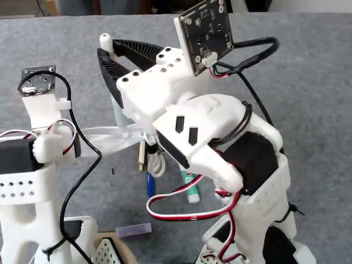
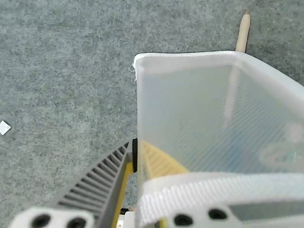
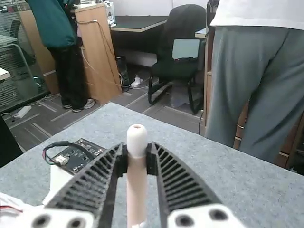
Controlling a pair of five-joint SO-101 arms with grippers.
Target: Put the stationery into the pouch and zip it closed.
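My left gripper (image 2: 135, 153) is shut on the edge of the translucent pouch (image 2: 209, 118), which hangs over the table; in the high view the pouch (image 1: 107, 137) stretches from the left arm toward the middle. My right gripper (image 3: 137, 151) is shut on a white pen (image 3: 137, 142), held upright and high over the far side of the table (image 1: 105, 48). On the grey mat under the arms lie a pencil (image 1: 141, 157), a blue pen (image 1: 149, 184) and a green-and-white glue stick (image 1: 190, 188). The pencil's tip (image 2: 243, 29) shows past the pouch.
A small purple eraser (image 1: 133, 230) lies near the front edge beside the left arm's base. A white looped cord (image 1: 157, 163) lies by the pencil. The right arm's body covers the table's centre. Open mat extends to the right (image 1: 313, 99).
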